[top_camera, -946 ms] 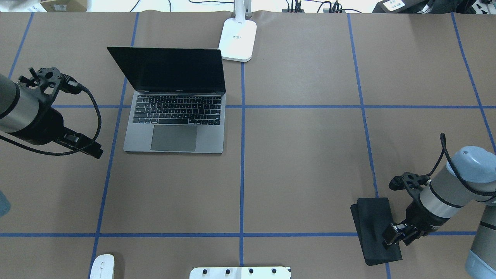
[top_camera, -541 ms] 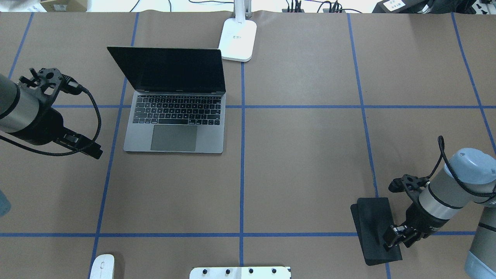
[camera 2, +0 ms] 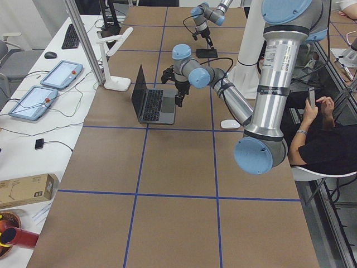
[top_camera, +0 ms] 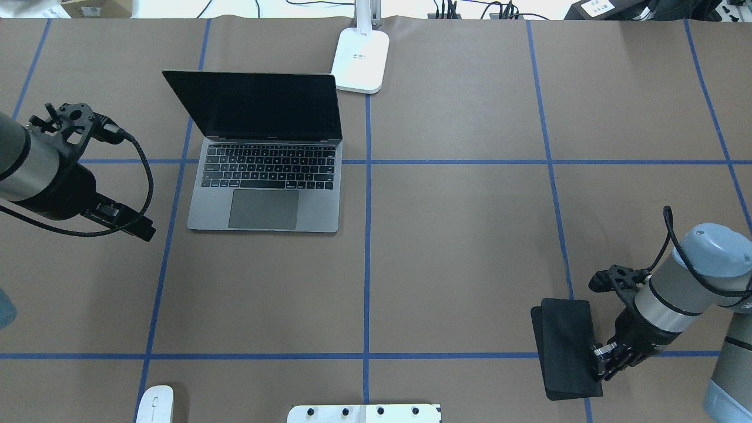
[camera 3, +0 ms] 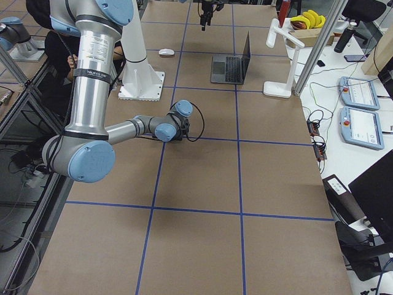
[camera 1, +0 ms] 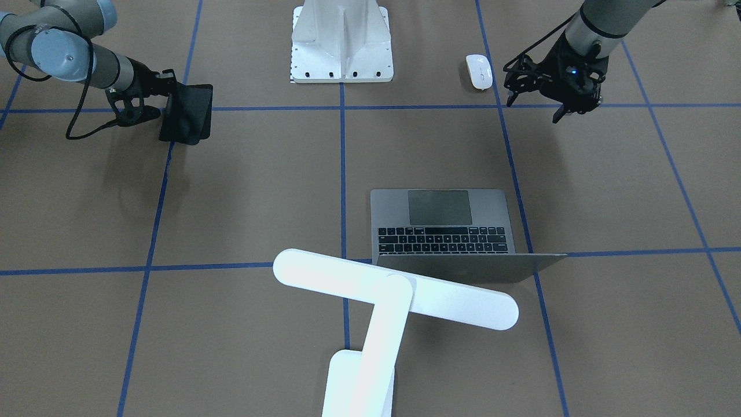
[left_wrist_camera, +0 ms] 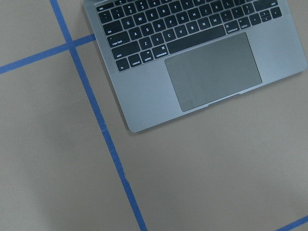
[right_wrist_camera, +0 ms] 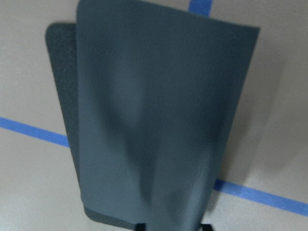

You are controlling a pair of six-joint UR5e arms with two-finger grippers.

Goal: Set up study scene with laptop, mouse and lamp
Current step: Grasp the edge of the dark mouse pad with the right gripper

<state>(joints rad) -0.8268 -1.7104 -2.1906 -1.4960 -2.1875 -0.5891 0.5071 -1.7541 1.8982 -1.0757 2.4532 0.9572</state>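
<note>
Your laptop (top_camera: 267, 200) sits open just to the right of the left gripper (top_camera: 140, 225). It's space-grey with a dark screen, long side across the table, keyboard facing the robot. That gripper is fully open. The white mouse (top_camera: 155, 404) lies nearer the robot, lengthwise toward the far edge. The right gripper (top_camera: 605, 364) is pinched on the black mat (top_camera: 564, 338), with its edge lifted.

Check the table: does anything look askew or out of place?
Yes. The black mat at the right gripper is not flat: one side is lifted and folded over itself, apparently pinched at its edge. The laptop sits open and looks undamaged.
</note>
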